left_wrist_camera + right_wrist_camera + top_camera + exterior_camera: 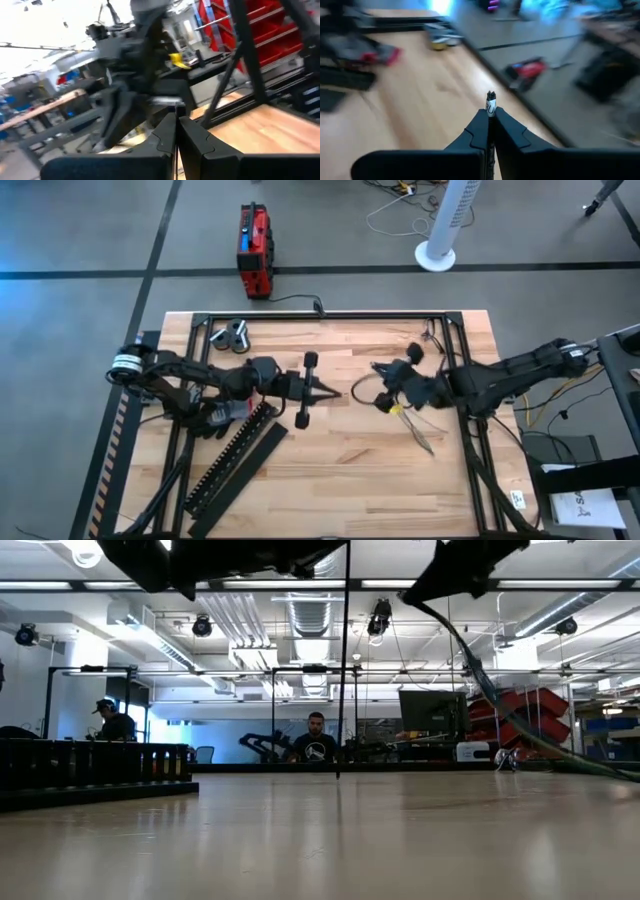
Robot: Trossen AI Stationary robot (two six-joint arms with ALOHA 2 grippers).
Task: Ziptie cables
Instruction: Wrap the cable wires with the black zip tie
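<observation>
Wooden surface (pixel 340 455) with a black frame; comb-toothed duct (pixel 238 450) lies near the left arm. Left gripper (pixel 338 393) hangs mid-surface, fingers (pixel 162 137) pressed together, holding a thin black zip tie. Right gripper (pixel 377 367) faces it, fingers (pixel 507 132) pinching the cables (pixel 491 105) at their tips; the cables (pixel 415 425) trail back beneath the right arm.
</observation>
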